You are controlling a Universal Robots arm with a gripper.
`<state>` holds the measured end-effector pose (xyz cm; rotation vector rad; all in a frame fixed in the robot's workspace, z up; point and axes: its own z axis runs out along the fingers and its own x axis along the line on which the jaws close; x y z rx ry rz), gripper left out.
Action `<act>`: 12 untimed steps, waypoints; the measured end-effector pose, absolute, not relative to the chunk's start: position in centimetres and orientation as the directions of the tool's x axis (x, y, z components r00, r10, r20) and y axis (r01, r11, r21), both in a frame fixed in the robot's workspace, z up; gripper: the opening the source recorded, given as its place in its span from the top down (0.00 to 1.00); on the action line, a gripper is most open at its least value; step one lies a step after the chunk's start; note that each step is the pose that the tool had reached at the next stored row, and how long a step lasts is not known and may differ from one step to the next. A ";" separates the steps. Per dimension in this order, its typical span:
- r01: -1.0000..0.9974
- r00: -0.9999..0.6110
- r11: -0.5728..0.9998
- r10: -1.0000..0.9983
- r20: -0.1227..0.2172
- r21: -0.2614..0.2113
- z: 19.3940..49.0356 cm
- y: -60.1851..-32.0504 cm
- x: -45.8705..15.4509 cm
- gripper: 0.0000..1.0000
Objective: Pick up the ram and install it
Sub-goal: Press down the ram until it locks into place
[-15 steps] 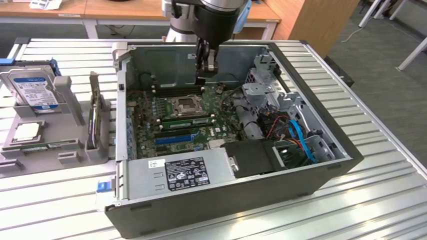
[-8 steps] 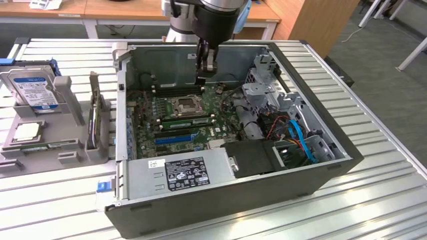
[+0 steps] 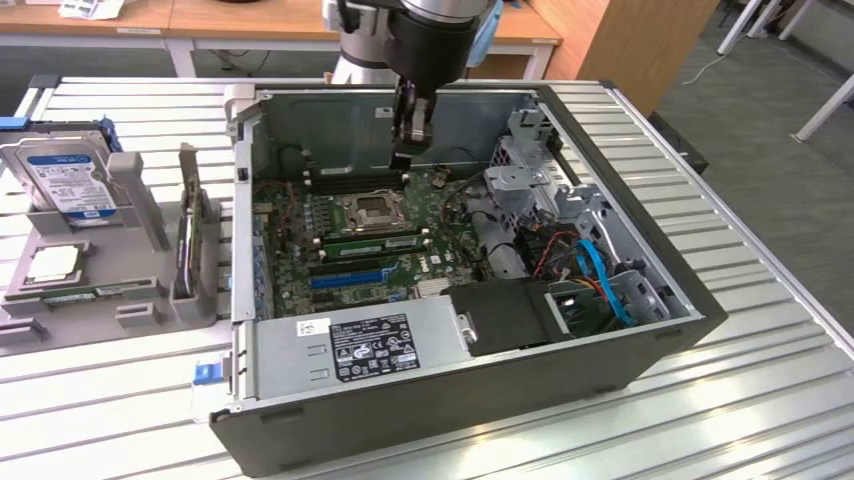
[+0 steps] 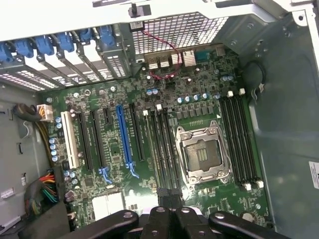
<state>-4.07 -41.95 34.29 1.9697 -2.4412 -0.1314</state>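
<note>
A: What is seen from outside?
B: The gripper (image 3: 406, 152) is lowered into the computer case (image 3: 641, 345), fingers closed. A ram (image 3: 375, 244) is seated at six o'clock of the CPU socket (image 3: 372, 211); its far end is perhaps shadowed.

A: And at the wrist?
B: The fingertips are in view at the bottom centre. The blue expansion slot (image 4: 124, 140) is seen beside empty memory slots (image 4: 240, 138).

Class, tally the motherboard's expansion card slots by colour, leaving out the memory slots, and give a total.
White expansion slot: 1
Blue expansion slot: 1
Black expansion slots: 4, one of them short
Total: 6
</note>
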 end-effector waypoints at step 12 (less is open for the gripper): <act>-0.955 -0.293 0.289 -0.955 -0.051 0.066 34.3 -41.9 -4.1 0.90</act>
